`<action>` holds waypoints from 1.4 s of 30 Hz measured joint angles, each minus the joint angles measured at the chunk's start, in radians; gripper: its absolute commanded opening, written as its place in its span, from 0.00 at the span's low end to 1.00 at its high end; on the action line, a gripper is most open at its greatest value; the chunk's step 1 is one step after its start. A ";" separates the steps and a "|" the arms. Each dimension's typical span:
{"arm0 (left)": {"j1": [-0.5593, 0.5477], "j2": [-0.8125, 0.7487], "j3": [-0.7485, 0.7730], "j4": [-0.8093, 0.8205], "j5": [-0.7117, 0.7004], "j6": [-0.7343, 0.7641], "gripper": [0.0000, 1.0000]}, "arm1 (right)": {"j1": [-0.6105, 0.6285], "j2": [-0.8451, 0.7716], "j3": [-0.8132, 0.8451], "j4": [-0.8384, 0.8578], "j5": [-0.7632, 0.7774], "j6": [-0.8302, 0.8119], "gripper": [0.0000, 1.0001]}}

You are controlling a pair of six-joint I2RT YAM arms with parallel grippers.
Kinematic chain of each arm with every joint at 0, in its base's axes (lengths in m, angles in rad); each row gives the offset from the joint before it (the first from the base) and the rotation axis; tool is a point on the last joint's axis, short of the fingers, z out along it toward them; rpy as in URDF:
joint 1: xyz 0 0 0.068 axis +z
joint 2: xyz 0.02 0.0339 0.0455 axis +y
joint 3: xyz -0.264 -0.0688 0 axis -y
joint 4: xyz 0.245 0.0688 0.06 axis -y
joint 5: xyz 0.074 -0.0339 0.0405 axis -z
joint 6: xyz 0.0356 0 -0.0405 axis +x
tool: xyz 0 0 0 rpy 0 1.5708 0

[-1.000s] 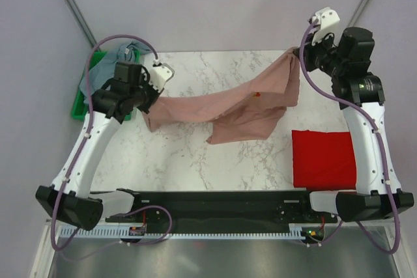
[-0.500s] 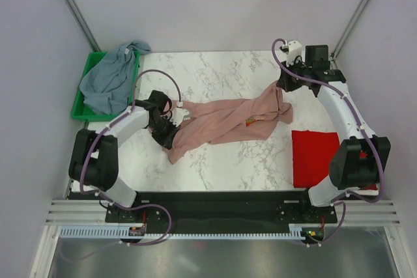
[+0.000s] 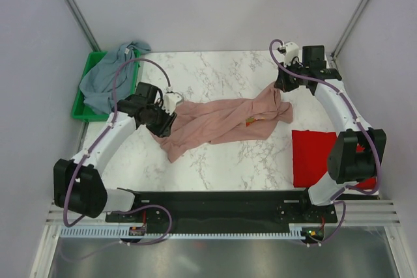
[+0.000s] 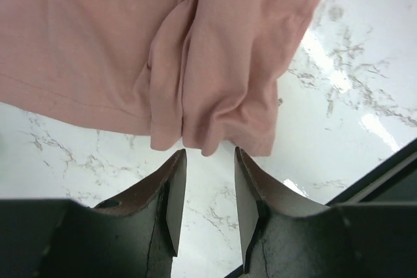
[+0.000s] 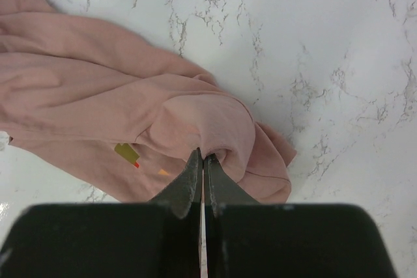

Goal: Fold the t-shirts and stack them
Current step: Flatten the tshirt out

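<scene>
The dusty-pink t-shirt point(image 3: 221, 120) lies crumpled across the middle of the marble table, with its small print point(image 5: 127, 153) showing. My left gripper point(image 3: 164, 124) sits at the shirt's left end. In the left wrist view this gripper point(image 4: 209, 151) is open, and the shirt's bunched edge point(image 4: 208, 96) lies just past its fingertips, not held. My right gripper point(image 3: 281, 88) is at the shirt's right end. In the right wrist view it point(image 5: 202, 154) is shut on a fold of the pink cloth point(image 5: 202, 118). A folded red t-shirt point(image 3: 324, 157) lies flat at the right. A grey-blue t-shirt point(image 3: 111, 79) is draped over the bin.
A green plastic bin point(image 3: 79, 105) stands on the table's back left corner under the grey-blue shirt. The black base rail point(image 3: 215, 203) runs along the near edge. Grey walls and frame posts close in the back and sides.
The pink shirt was stretched in the air between both grippers and has come down onto the table. The left gripper has opened and let go of it. The right stays shut on the cloth.
</scene>
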 measured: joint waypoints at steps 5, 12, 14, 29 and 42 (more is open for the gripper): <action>-0.002 -0.062 -0.060 -0.034 0.047 0.001 0.43 | 0.000 0.000 -0.009 0.012 -0.009 0.000 0.00; -0.064 -0.021 -0.153 -0.090 0.095 0.013 0.45 | 0.000 -0.017 -0.027 0.015 -0.016 -0.018 0.00; -0.074 -0.011 -0.154 -0.087 0.094 0.013 0.45 | 0.000 -0.021 -0.032 0.015 -0.017 -0.019 0.00; -0.097 0.120 -0.150 -0.040 0.014 0.015 0.46 | 0.000 -0.029 -0.049 0.035 -0.019 -0.018 0.00; -0.101 0.203 -0.117 -0.027 0.008 0.015 0.39 | 0.000 -0.029 -0.056 0.038 -0.017 -0.018 0.00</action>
